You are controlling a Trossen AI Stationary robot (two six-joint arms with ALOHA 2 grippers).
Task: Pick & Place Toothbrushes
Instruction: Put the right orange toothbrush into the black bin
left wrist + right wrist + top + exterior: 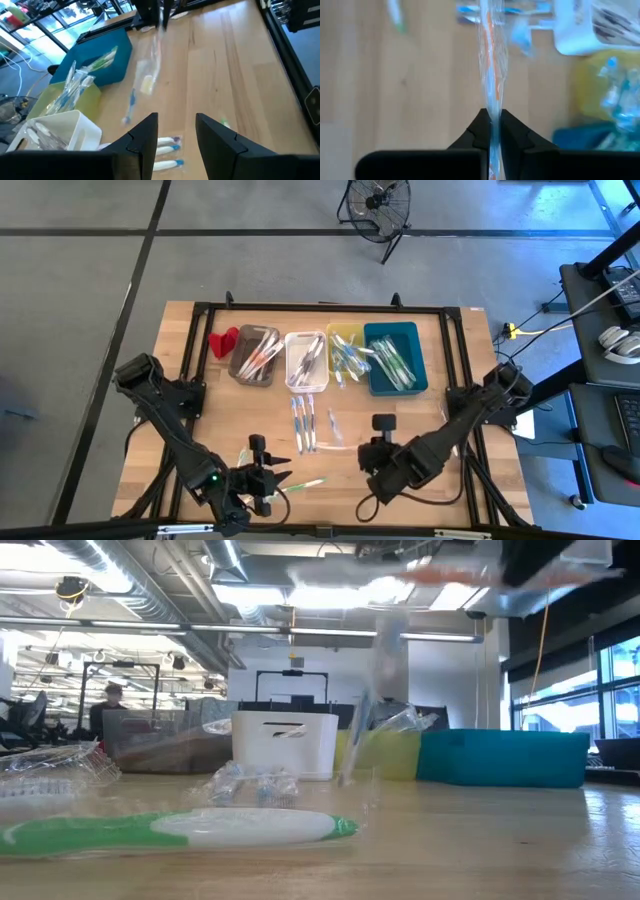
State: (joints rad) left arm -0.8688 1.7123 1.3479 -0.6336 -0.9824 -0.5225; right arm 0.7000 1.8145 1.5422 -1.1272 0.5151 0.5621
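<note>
A toothbrush in a clear wrapper [145, 82] is in my right gripper [492, 125], which is shut on it above the table's near middle [372, 448]. The low view shows it blurred [385, 680]. My left gripper [175, 135] is open at the near left [283, 482] and holds nothing. A green-and-white toothbrush [306, 483] lies flat on the table just ahead of its fingers [180, 828]. A few wrapped toothbrushes [303, 423] lie side by side mid-table. More fill the grey [253, 355], white [307, 360], yellow [345, 345] and teal [395, 358] bins. My right gripper pinches the clear wrapper [491, 102] of the toothbrush between its two fingers, at one end of the packet. The fingers slant down from above. The packet sticks out sideways from them, about level, lifted clear of the table.
The four bins stand in a row along the far side, with a small red object [222, 340] left of the grey one. A black frame [320, 307] borders the table. Bare wood lies between the two arms and at the near right.
</note>
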